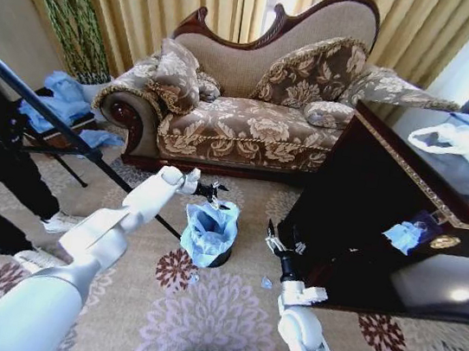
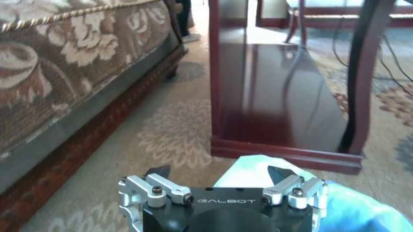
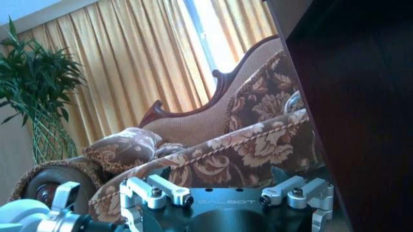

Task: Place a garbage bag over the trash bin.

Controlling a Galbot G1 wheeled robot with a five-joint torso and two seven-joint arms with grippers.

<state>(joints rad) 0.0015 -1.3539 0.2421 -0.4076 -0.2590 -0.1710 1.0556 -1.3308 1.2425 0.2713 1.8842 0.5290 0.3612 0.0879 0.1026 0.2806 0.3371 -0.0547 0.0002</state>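
Down on the patterned carpet, in front of the sofa (image 1: 251, 117), looking at the trash bin (image 1: 221, 259) standing upright with the garbage bag (image 1: 209, 229) bunched loosely over its mouth and hanging down its near side, leaving only a sliver of black wall showing at 5 o'clock of the plastic. Judging the bag as draped but not yet seated: crumpled high rather than pulled snug round the rim, so probably wanting spreading and tucking. Finding the left gripper (image 1: 212, 192) hovering at 12 o'clock of the bin, just beyond the bag's top edge, seemingly placed there for working the far side of the rim. Reading its fingers as spread wide and holding nothing, with the left wrist view agreeing: blue plastic lying below one fingertip, none of it pinched between the two. Tracing the left arm reaching in from 7 o'clock of the head view, stretched long and nearly straight, wrist turned across the top of the bin. Finding the right gripper (image 1: 283, 233) waiting at 3 o'clock of the bin, clear of the bag and close beside the dark wooden cabinet (image 1: 370, 203), likely kept there for taking the opposite side. Seeing its fingers likewise splayed and empty, forearm rising almost upright from 6 o'clock, fingertips pointing up and away toward the sofa.
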